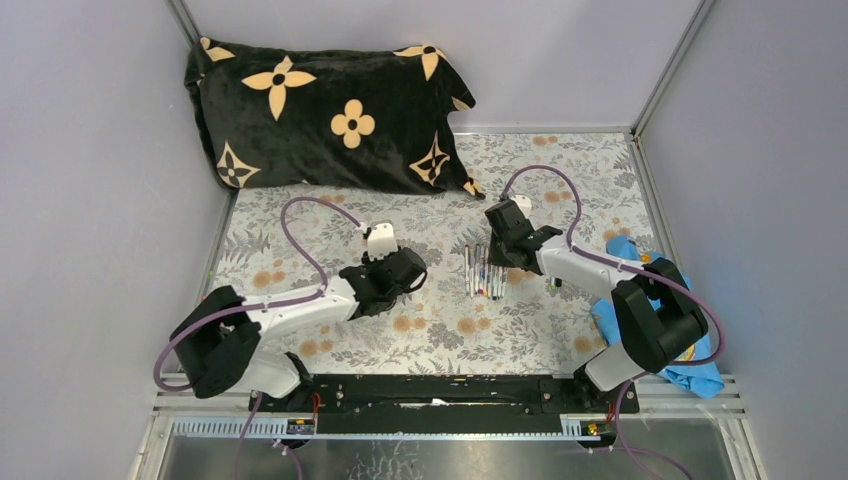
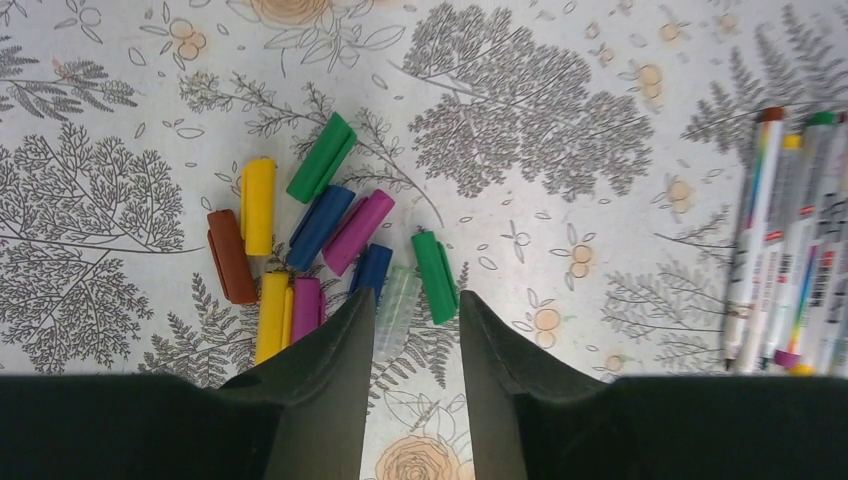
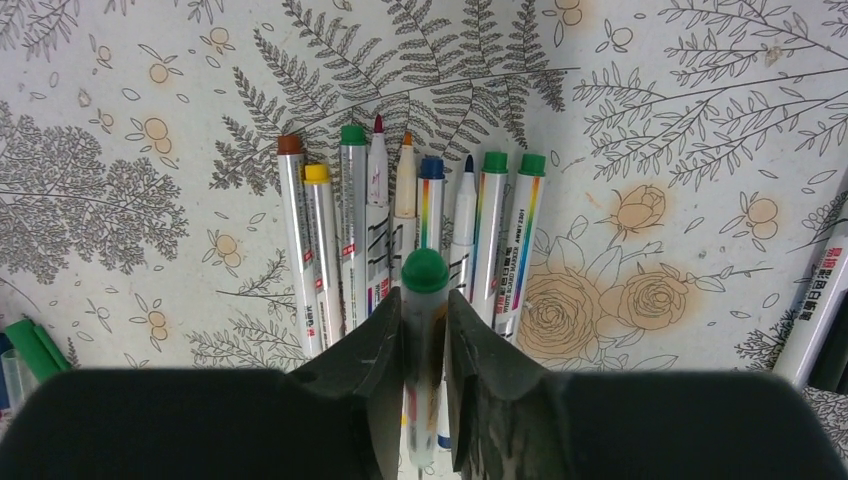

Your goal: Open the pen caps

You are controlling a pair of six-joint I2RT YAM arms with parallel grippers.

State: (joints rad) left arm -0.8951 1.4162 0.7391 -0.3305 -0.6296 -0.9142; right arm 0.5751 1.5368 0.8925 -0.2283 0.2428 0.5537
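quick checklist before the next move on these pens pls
1. Right claw shut on a pen: ok.
2. Left claw open and empty: ok.
3. Left claw lined up with the held pen: not ok, it hovers over the loose caps.
4. Held pen's green end is a removable cap: cannot tell.
5. Held pen lifted clear of the row of pens: cannot tell.

Floral table: pens, caps, pillow.
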